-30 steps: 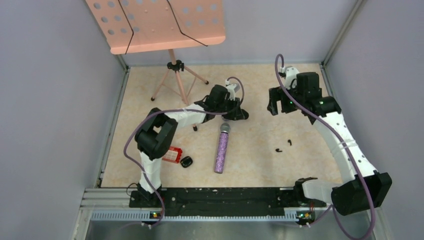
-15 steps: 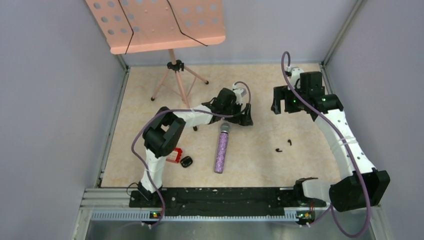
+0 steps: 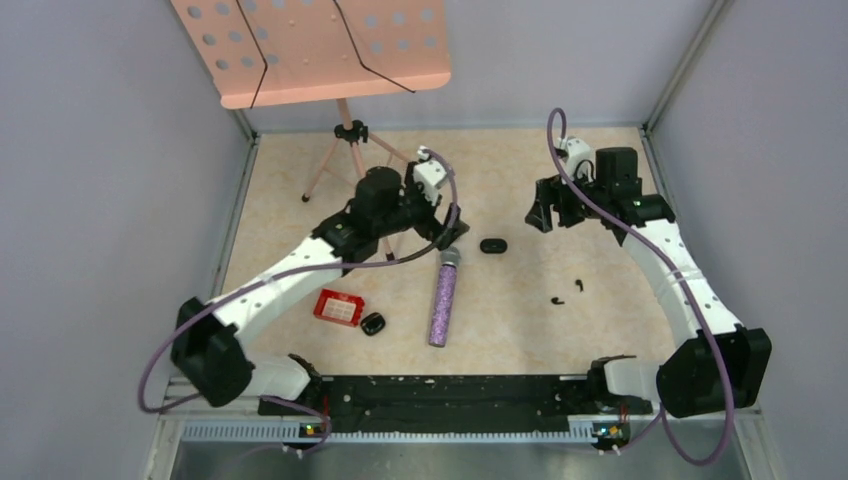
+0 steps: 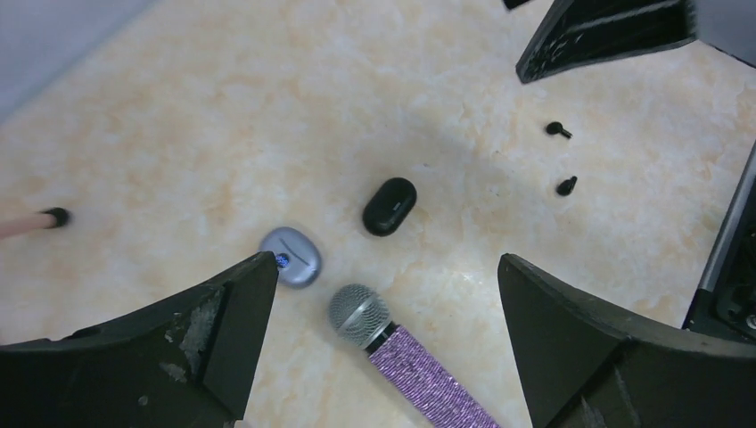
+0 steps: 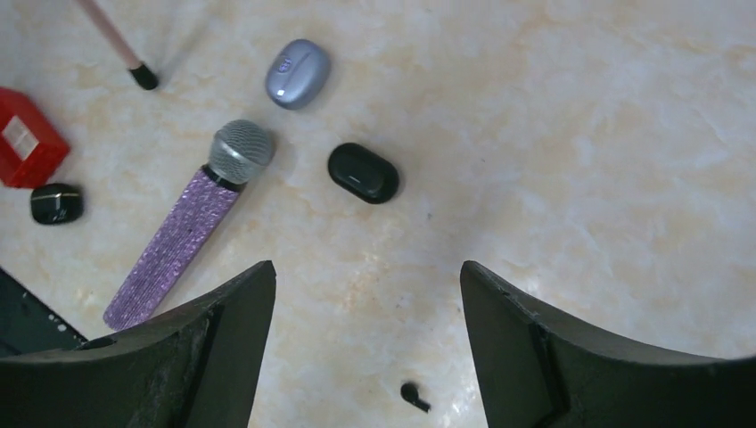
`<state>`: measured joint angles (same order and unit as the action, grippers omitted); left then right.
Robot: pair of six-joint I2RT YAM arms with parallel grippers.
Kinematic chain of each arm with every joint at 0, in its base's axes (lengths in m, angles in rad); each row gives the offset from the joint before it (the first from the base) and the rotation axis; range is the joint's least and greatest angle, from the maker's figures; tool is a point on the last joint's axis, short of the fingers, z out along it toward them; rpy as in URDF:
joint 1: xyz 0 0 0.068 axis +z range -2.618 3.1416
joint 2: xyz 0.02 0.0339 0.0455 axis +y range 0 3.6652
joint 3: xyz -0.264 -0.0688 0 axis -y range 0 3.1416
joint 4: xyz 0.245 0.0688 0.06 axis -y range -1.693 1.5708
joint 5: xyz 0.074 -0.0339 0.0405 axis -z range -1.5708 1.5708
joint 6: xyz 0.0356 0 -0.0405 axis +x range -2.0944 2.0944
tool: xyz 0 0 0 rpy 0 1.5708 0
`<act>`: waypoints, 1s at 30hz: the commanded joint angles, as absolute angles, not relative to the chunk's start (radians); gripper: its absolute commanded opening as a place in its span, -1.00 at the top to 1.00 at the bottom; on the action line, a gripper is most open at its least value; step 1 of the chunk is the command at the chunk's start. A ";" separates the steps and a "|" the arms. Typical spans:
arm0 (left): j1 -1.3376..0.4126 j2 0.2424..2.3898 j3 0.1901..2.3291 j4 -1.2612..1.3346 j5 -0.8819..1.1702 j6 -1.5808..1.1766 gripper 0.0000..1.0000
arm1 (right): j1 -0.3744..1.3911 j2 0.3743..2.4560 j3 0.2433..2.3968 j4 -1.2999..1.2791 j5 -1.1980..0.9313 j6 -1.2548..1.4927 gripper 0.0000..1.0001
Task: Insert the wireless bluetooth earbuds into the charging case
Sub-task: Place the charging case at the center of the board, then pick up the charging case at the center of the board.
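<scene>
Currently, in the top view, a pink music stand [image 3: 310, 50] stands at 11 o'clock of the table [image 3: 600, 170]. A red box [image 3: 338, 307] lies at 8 o'clock, with a small black case [image 3: 373, 324] just beside it at its 4 o'clock. The left gripper [image 3: 440, 228] hangs above the table centre, jaws spread wide with nothing between them. The left wrist view puts the closed pale purple case [image 4: 291, 257] just beside 1 of its fingers [image 4: 223, 312]. A glitter-purple microphone [image 3: 442, 298] lies flat with its mesh head toward 12 o'clock, near the pale purple case. The black charging case [image 3: 492, 245] sits at 2 o'clock from the microphone head, apart from it. The right gripper [image 3: 545, 215] is held above the table at 1 o'clock from that case, jaws likewise wide and empty. The 2 black earbuds [image 3: 581, 285] lie loose on the table at 4 o'clock of the black charging case, well apart from it. They are near each other but not touching, and neither is in any case.
</scene>
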<state>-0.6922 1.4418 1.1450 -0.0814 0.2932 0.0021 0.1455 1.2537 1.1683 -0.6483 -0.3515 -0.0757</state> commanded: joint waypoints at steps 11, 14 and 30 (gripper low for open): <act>-0.341 1.046 0.988 -0.540 0.418 0.027 -0.92 | 0.573 1.402 1.111 -0.373 -0.743 -0.614 -0.37; -0.288 1.063 1.007 -0.603 0.374 -0.044 -0.85 | 0.671 1.519 1.162 -0.347 -0.745 -0.648 -0.30; 0.158 0.977 0.789 -0.497 0.264 -0.585 -0.76 | 0.986 2.035 1.555 -0.430 -0.800 -0.894 -0.46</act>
